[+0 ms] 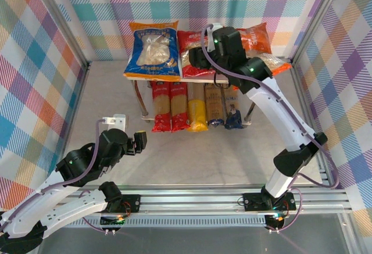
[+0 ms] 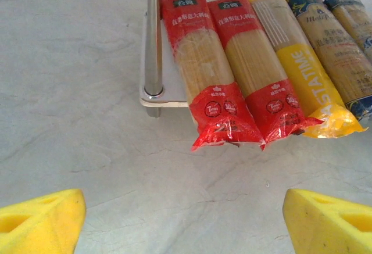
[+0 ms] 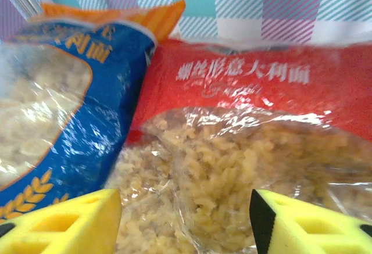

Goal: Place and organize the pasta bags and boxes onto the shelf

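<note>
The shelf (image 1: 200, 80) stands at the back of the table. On its top board lie the bags: blue-and-orange (image 1: 152, 50), red (image 1: 189, 40) and orange (image 1: 260, 38). Five pasta boxes lie side by side on the lower board (image 2: 165, 95): two red (image 2: 200, 62) (image 2: 256, 62), one yellow (image 2: 302, 74), two clear with dark blue ends (image 2: 334, 50) (image 2: 357, 21). My right gripper (image 1: 196, 58) hovers over the red bag (image 3: 250, 126) with its jaws open (image 3: 186, 219), beside the blue-and-orange bag (image 3: 64, 103). Above the table, my left gripper (image 1: 139, 142) is open and empty (image 2: 185, 222), a short way in front of the red packs' near ends.
A shelf leg (image 2: 153, 33) rises just left of the red packs. Plaid walls and metal posts (image 1: 87, 68) close in the table on three sides. An aluminium rail (image 1: 192, 199) runs along the near edge. Bare tabletop (image 1: 192, 161) lies between shelf and rail.
</note>
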